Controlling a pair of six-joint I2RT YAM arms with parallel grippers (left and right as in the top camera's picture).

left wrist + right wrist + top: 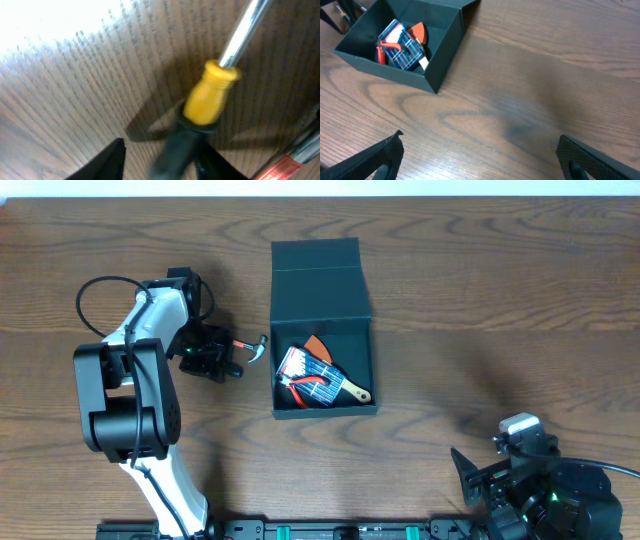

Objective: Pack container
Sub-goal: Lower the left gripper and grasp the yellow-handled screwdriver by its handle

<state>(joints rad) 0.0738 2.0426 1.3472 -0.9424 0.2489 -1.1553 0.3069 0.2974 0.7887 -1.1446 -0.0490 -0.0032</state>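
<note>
surface: brown wood-grain surface (480,300) is carrying everything.
container: dark teal-black container (318,280) is sitting mid-surface in the overhead view, its flap lid lying open and flat toward the far edge.
container, right wrist view: the same box (442,50) is showing at upper left from a low angle, so its side walls are visible.
contents: a blue pack of bits (312,370), red-handled pliers (305,388), a wooden-handled brush (350,387) and an orange piece (318,345) are lying together in the near half of the box.
contents, right wrist view: the blue pack (402,47), the red handles (381,52) and the orange piece (419,31) are showing; the brush is not clear here.
left pincer: it (222,363) is hanging low just left of the box, and its fingers are too dark to read from overhead.
left pincer, close view: the fingers (160,150) are standing spread, with a screwdriver (210,92) between them. The screwdriver has a yellow collar, a black grip and a chrome shaft. A gap is showing on one side of the grip, and the frame is blurring.
beside it: a small chrome-headed tool (256,349) is lying between the left pincer and the box wall. The wrist view is catching its red-labelled chrome handle (290,160) at lower right.
right pincer: it (475,480) is sitting at the near right, well apart from the box.
right pincer, own view: the fingers (480,160) are spread wide over bare wood and pinching nothing.
</note>
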